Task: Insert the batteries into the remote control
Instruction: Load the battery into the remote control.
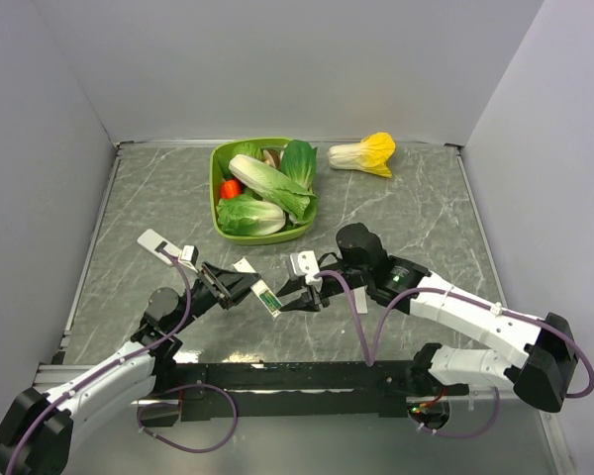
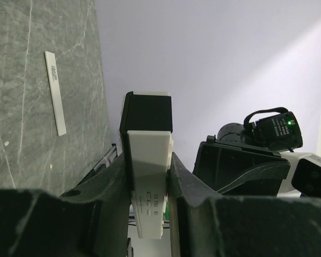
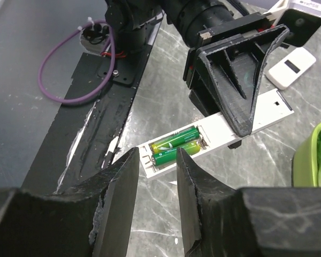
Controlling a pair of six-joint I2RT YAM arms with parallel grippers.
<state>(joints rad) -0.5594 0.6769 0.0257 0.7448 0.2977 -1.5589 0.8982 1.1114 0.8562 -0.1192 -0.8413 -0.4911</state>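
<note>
**A:** Status on the load?

**B:** Top view: remote (image 1: 276, 310) is held above the surface (image 1: 406, 228), not far from the arm bases. Left pincer (image 1: 249, 287) is clamped nearer its far end. Long axis runs diagonally, far-left to near-right. The near-right end points at the right pincer (image 1: 292, 303), which is just beside it.

**A:** Left wrist?

**B:** Left fingers (image 2: 109, 193) are tight on both long sides of the remote. Long axis runs up the frame, black end at the top. A white strip (image 2: 55, 91) lies apart on the surface. Could be the cover, can't confirm.

**A:** Right wrist?

**B:** Both batteries (image 3: 174, 145) lie side by side in the bay, lengthwise along the remote, bay facing up. Right fingers (image 3: 123, 203) are slightly apart with nothing between them, hovering over the battery end. Can't tell if they touch it.

**A:** What's left?

**B:** Loading looks done to me. The bay is uncovered, so what's likely left is a seating check and closing it.
</note>
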